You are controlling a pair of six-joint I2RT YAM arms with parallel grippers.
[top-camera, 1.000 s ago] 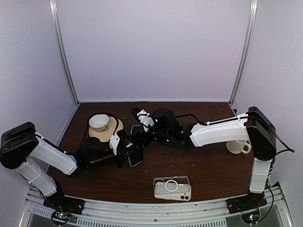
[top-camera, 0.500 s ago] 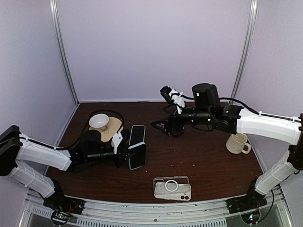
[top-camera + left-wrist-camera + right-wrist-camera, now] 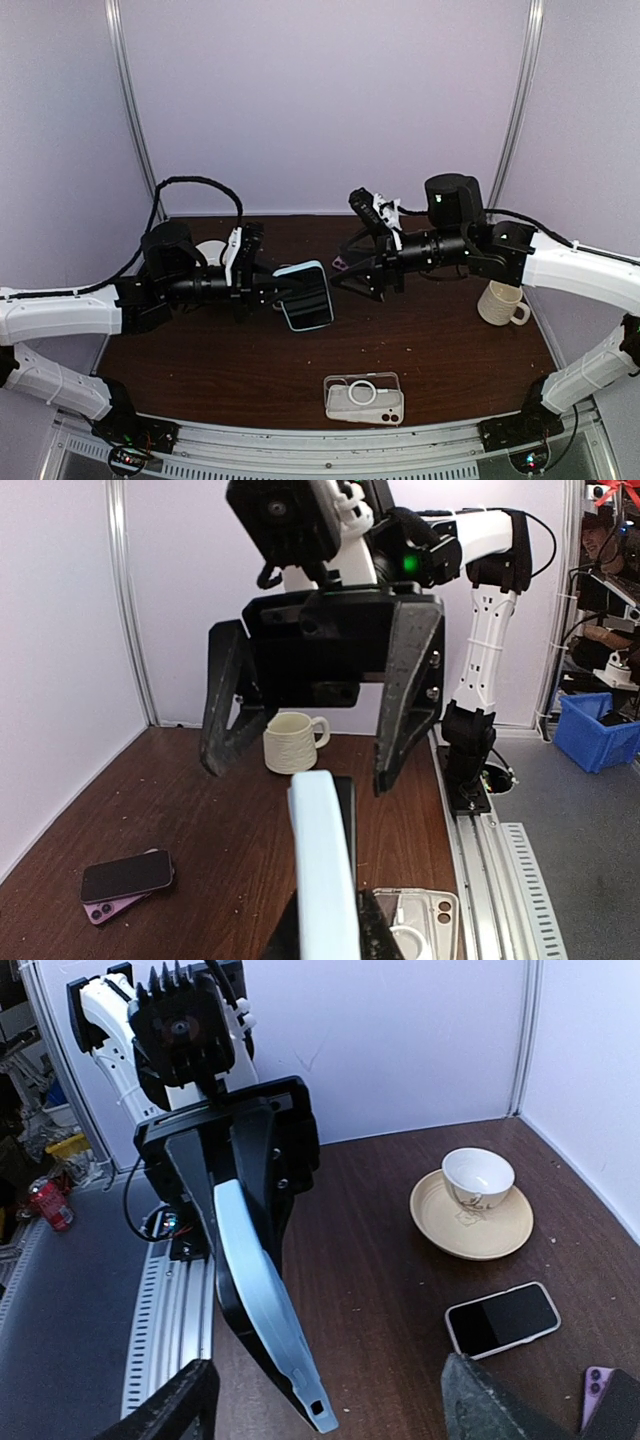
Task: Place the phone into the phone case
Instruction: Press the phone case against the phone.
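2 arms aloft | L gripper held phone clamped | R gripper fingers were apart, empty | phone judged rigid, slick, light, glass-fragile; best gripped by long edges mid-body

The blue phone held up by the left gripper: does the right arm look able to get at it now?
Probably yes. The blue phone points its free end at the open right gripper, nothing between them; the left gripper holds only the other end.

table, brown | on it: phone case, mug, saucer with cup, dark-screen phone, purple phone
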